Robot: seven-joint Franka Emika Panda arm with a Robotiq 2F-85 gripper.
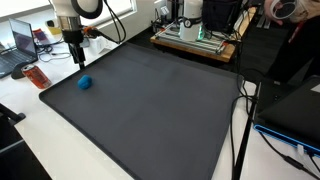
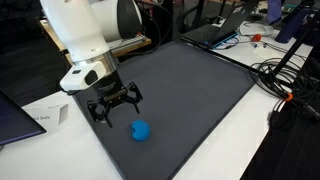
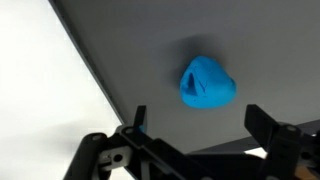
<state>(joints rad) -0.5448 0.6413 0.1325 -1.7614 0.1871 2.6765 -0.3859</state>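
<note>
Currently, gripper: jaws spread wide and empty, hanging over the mat, touching nothing.
Blue lump: lies on the dark mat near one corner, close to the edge bordering the white desk; just beside the gripper.
Reason, judged: downward, parted fingers suit a straddle from above; the lump sits alone, so both its sides are reachable.
Wrist view: lump shows a creased hollow and lies ahead of the fingers, not between them; mat edge runs diagonally beside it.
Exterior views: both show the gap between fingertips and mat, which the wrist view cannot.
</note>
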